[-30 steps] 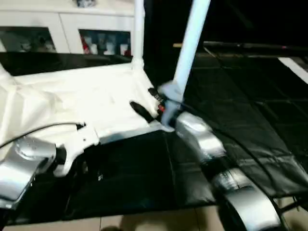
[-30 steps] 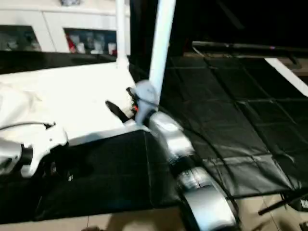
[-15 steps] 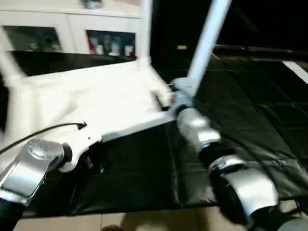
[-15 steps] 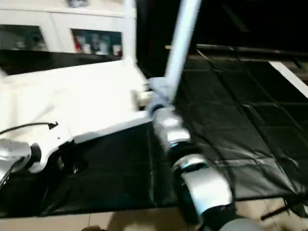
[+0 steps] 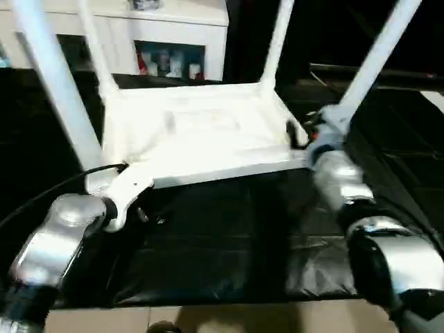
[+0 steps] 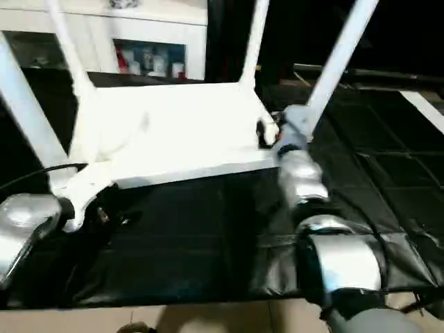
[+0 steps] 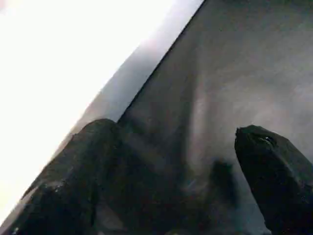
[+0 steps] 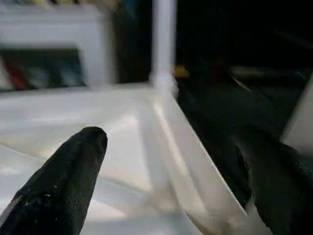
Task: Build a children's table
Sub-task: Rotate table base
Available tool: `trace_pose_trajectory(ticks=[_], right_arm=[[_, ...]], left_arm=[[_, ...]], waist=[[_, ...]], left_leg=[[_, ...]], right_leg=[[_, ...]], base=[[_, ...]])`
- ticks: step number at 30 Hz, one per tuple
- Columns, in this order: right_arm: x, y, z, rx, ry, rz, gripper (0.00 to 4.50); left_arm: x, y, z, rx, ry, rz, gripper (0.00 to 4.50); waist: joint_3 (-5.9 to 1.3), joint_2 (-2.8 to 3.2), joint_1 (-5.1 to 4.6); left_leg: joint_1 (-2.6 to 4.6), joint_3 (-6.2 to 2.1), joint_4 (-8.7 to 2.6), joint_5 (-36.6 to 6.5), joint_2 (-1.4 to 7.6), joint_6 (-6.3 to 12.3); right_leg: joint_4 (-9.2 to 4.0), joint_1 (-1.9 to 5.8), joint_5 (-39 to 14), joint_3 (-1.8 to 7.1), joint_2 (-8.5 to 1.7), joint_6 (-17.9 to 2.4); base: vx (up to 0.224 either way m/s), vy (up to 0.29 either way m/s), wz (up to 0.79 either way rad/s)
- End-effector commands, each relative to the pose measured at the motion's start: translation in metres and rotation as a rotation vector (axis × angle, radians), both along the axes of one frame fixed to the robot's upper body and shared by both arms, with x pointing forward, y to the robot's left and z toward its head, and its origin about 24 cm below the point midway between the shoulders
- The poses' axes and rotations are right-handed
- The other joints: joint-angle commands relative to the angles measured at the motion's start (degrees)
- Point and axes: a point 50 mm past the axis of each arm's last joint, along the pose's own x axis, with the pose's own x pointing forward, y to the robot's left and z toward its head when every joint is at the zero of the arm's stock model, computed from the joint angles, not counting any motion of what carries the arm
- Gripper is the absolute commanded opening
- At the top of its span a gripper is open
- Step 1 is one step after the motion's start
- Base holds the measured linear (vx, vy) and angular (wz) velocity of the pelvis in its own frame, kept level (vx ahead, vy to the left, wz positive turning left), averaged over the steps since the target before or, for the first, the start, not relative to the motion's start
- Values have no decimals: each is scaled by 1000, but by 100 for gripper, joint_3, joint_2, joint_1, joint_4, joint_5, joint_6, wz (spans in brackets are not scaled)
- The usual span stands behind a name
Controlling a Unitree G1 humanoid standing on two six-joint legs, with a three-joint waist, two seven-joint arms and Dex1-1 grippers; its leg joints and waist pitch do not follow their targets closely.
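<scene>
lying upside down on the black mat (image 5: 208, 236), the all-white plastic children's table (image 5: 201, 135) points four legs upward; left gripper (image 7: 171, 171) and right gripper (image 8: 171, 171) both gape wide, holding nothing, at its near corners.

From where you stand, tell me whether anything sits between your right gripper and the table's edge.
Nothing visible does. The right gripper is open, with the rim of the upturned table top directly between its fingers near a corner. The near leg rises just beside the right wrist.
</scene>
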Motion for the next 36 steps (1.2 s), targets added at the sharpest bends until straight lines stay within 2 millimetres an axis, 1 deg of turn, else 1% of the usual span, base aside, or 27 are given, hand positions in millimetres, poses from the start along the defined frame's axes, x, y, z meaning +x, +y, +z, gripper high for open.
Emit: trace_pose_trajectory(ticks=[1, 4, 5, 6, 8, 10, 11, 14, 15, 16, 18, 19, 21, 22, 23, 24, 25, 26, 27, 28, 29, 30, 31, 32, 34, 35, 36], right_arm=[[-4, 4, 1, 14, -56, 84, 450], [-7, 9, 1, 58, -83, 146, 450], [-8, 10, 1, 81, -91, 159, 450], [-9, 12, 1, 111, -107, 178, 450], [-14, 15, 0, 185, -126, 252, 450], [-17, 15, -2, 219, -120, 289, 450], [-20, 16, -4, 241, -106, 330, 450], [-24, 19, -8, 272, -80, 380, 450], [-26, 21, -11, 279, -60, 413, 450], [-28, 23, -13, 283, -46, 437, 450], [-37, 28, -19, 161, -51, 526, 450], [-42, 30, -22, 69, -62, 561, 450], [-48, 29, -31, -4, -34, 574, 450], [-49, 28, -34, -12, -17, 557, 450], [-49, 28, -35, -15, -9, 557, 450], [-50, 27, -41, -34, 49, 553, 450], [-51, 26, -45, -41, 88, 551, 450], [-52, 25, -51, -56, 146, 543, 450], [-52, 23, -56, -79, 189, 529, 450], [-53, 23, -58, -91, 197, 525, 450], [-54, 22, -61, -129, 216, 515, 450], [-54, 22, -63, -139, 221, 509, 450], [-54, 22, -64, -154, 229, 493, 450], [-53, 22, -64, -155, 232, 490, 450], [-53, 24, -65, -157, 236, 483, 450], [-51, 26, -64, -159, 240, 471, 450], [-50, 28, -64, -158, 246, 460, 450]], left_arm=[[-5, 1, 9, -61, -22, -11, 440], [-14, 11, 6, -68, 8, 11, 440], [-16, 14, 6, -71, 20, 18, 440], [-21, 19, 6, -76, 38, 25, 440], [-33, 35, 8, -79, 96, 45, 440], [-39, 45, 10, -63, 124, 62, 440], [-44, 54, 12, -38, 144, 76, 440], [-48, 66, 15, -17, 169, 102, 440], [-49, 72, 17, -5, 178, 121, 440], [-50, 77, 18, 4, 185, 134, 440], [-50, 93, 22, 40, 190, 205, 440], [-49, 100, 25, 59, 184, 236, 440], [-41, 116, 33, 103, 115, 321, 440], [-37, 122, 37, 111, 83, 354, 440], [-35, 123, 38, 110, 69, 362, 440], [-26, 127, 47, 91, -5, 399, 440], [-21, 129, 51, 73, -37, 413, 440], [-16, 128, 56, 46, -71, 410, 440], [-11, 125, 58, 18, -91, 396, 440], [-9, 124, 58, 7, -96, 391, 440], [-3, 120, 60, -26, -112, 375, 440], [0, 116, 61, -61, -124, 362, 440], [7, 110, 63, -116, -142, 342, 440], [9, 109, 64, -127, -148, 338, 440], [14, 105, 65, -160, -162, 338, 440], [20, 105, 66, -168, -178, 354, 440], [25, 104, 66, -177, -192, 368, 440]], waist=[[-431, 87, -28], [-397, 81, -104], [-391, 92, -117], [-385, 93, -133], [-369, 85, -156], [-367, 114, -146], [-349, 108, -154], [-340, 133, -123], [-339, 171, -109], [-341, 155, -108], [-335, 145, -91], [-343, 149, -87], [-336, 150, -79], [-342, 99, -82], [-342, 126, -69], [-341, 126, -72], [-346, 127, -57], [-343, 136, -50], [-336, 110, -42], [-331, 118, -30], [-319, 107, -29], [-338, 108, -13], [-345, 103, -18], [-355, 126, 11], [-371, 123, 2], [-363, 121, -10], [-367, 125, 0]], left_leg=[[29, -89, -399, -980, 218, 25], [23, -105, -418, -1153, 232, 103], [71, -98, -420, -1259, 231, 88], [76, -102, -424, -1302, 236, 76], [55, -124, -454, -1379, 252, 87], [108, -113, -447, -1421, 247, 92], [90, -117, -467, -1476, 250, 87], [137, -114, -477, -1587, 256, 31], [137, -121, -479, -1595, 251, 6], [123, -129, -493, -1594, 252, -11], [131, -125, -495, -1648, 246, -32], [130, -129, -491, -1633, 240, -52], [133, -132, -497, -1650, 238, -84], [130, -133, -492, -1592, 228, -84], [143, -140, -495, -1581, 237, -108], [126, -153, -503, -1573, 239, -117], [162, -140, -494, -1574, 225, -132], [139, -153, -505, -1553, 239, -157], [151, -150, -511, -1562, 236, -161], [177, -145, -506, -1652, 234, -212], [159, -158, -522, -1754, 234, -248], [198, -148, -507, -1786, 232, -268], [186, -146, -506, -1736, 232, -277], [206, -135, -494, -1717, 233, -298], [147, -161, -506, -1610, 242, -302], [143, -154, -511, -1609, 228, -291], [178, -142, -499, -1631, 221, -295]], right_leg=[[-285, 335, -467, 334, -362, -1224], [-339, 330, -933, 341, -372, -1199], [-374, 294, -1176, 338, -355, -1161], [-379, 285, -1241, 341, -352, -1163], [-383, 290, -1400, 341, -350, -1095], [-390, 257, -1402, 345, -327, -1133], [-400, 259, -1469, 345, -319, -1137], [-433, 224, -1650, 353, -332, -1113], [-428, 228, -1649, 355, -336, -1118], [-424, 239, -1627, 353, -325, -1100], [-442, 231, -1692, 352, -337, -1040], [-443, 235, -1717, 349, -340, -1016], [-463, 224, -1793, 352, -348, -963], [-460, 236, -1802, 361, -347, -953], [-460, 232, -1802, 366, -362, -960], [-452, 250, -1794, 359, -361, -962], [-459, 225, -1776, 358, -341, -976], [-440, 251, -1671, 363, -356, -1012], [-454, 245, -1698, 356, -346, -1000], [-457, 234, -1763, 362, -367, -1005], [-476, 251, -1968, 357, -385, -952], [-479, 229, -1987, 359, -389, -935], [-470, 239, -1918, 370, -399, -956], [-471, 218, -1798, 375, -404, -1009], [-412, 281, -1545, 365, -405, -1036], [-432, 278, -1567, 359, -384, -1015], [-446, 253, -1571, 360, -377, -1006]], base=[[0, 0, 0], [0, 0, 0], [0, 0, 0], [0, 0, 0], [0, 0, 0], [0, 0, 0], [0, 0, 0], [0, 0, 0], [0, 0, 0], [0, 0, 0], [0, 0, 0], [0, 0, 0], [0, 0, 0], [0, 0, 0], [0, 0, 0], [0, 0, 0], [0, 0, 0], [0, 0, 0], [0, 0, 0], [0, 0, 0], [0, 0, 0], [0, 0, 0], [0, 0, 0], [0, 0, 0], [0, 0, 0], [0, 0, 0], [0, 0, 0]])
